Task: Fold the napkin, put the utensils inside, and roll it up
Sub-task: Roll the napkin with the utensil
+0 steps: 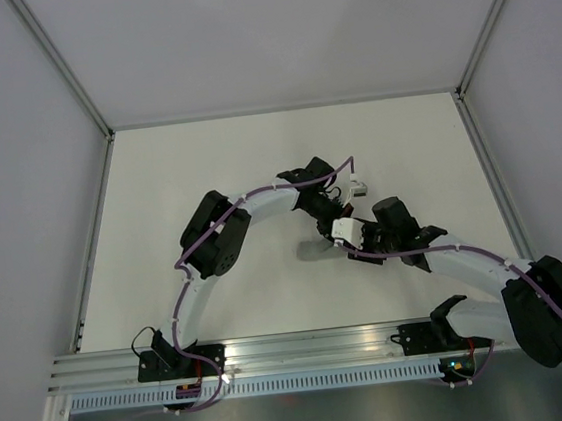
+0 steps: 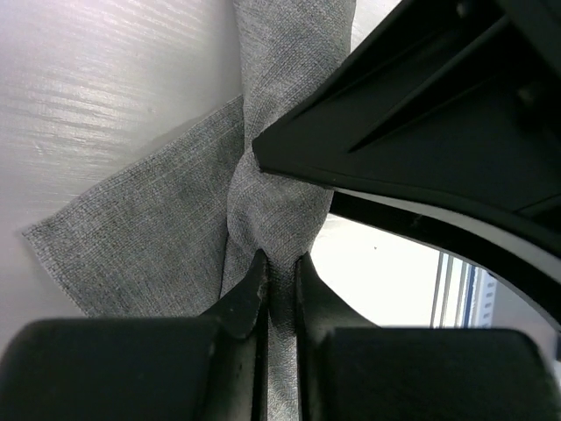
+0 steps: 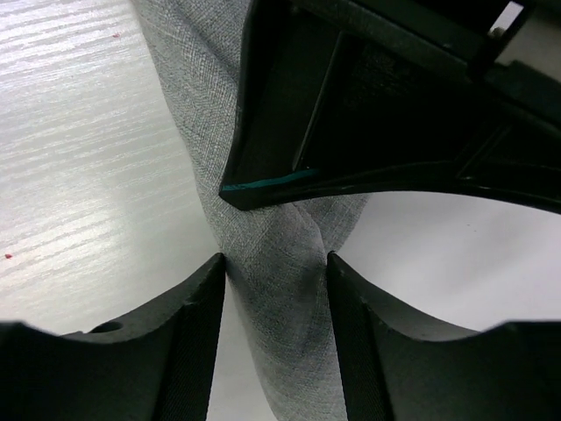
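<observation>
My left gripper pinches the bunched napkin tight while my right gripper straddles it, jaws apart; best to catch one edge and spread it flat before folding.

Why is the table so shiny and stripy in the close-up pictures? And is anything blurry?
Left wrist view: glare streaks the table; the napkin weave is sharp, while the left hand close to the lens is dark with little detail. Right wrist view: the same streaky glare on the left side, washed-out white on the right. Top view: even light, only a faint shadow on the table.
</observation>
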`<state>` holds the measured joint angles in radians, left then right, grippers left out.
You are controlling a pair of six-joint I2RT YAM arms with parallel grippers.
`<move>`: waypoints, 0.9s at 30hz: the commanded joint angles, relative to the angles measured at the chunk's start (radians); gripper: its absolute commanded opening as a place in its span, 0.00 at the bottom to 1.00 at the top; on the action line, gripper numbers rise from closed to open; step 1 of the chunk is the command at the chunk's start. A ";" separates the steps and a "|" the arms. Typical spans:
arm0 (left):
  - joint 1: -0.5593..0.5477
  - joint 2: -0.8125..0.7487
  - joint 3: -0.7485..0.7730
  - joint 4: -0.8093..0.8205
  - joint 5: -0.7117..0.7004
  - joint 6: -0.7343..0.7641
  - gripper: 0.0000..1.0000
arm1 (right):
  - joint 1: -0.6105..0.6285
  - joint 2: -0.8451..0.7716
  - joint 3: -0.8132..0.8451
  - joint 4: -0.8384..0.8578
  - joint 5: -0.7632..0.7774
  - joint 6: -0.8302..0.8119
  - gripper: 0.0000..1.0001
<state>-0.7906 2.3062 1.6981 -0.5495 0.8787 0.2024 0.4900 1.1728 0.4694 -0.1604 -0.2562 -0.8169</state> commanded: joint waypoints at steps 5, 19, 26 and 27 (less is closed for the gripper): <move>0.002 0.114 -0.037 -0.214 -0.149 -0.041 0.21 | 0.005 0.067 0.005 0.026 0.048 -0.019 0.42; 0.063 -0.105 -0.121 0.057 -0.243 -0.253 0.46 | -0.028 0.185 0.141 -0.157 -0.048 -0.031 0.03; 0.097 -0.208 -0.224 0.212 -0.280 -0.339 0.46 | -0.062 0.263 0.209 -0.249 -0.080 -0.057 0.01; 0.103 -0.215 -0.242 0.232 -0.277 -0.340 0.47 | -0.064 0.269 0.221 -0.257 -0.083 -0.062 0.01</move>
<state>-0.7269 2.1540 1.4956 -0.3748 0.6971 -0.0540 0.4446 1.4082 0.6651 -0.3019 -0.3508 -0.8513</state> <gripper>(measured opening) 0.465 0.172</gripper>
